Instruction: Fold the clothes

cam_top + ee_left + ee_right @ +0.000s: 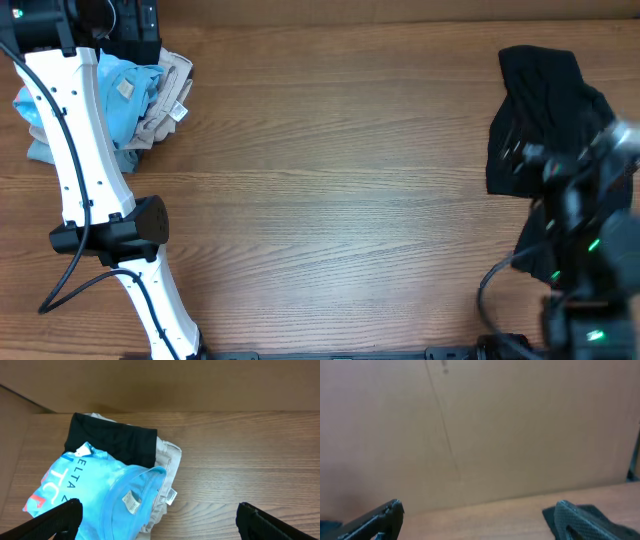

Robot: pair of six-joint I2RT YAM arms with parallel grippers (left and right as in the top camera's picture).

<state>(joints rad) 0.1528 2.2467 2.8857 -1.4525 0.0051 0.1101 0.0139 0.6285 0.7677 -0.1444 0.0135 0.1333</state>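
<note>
Blue T-shirt (95,495) sits bunched with a black garment (112,442) and a beige garment (167,455) at the tabletop's (330,190) far-left corner. Our left fingers (60,517) and right fingers (382,515) are both spread wide, holding nothing. We'd worry a grab into that pile snags two layers at once.

Even soft light, right arm motion-blurred
</note>
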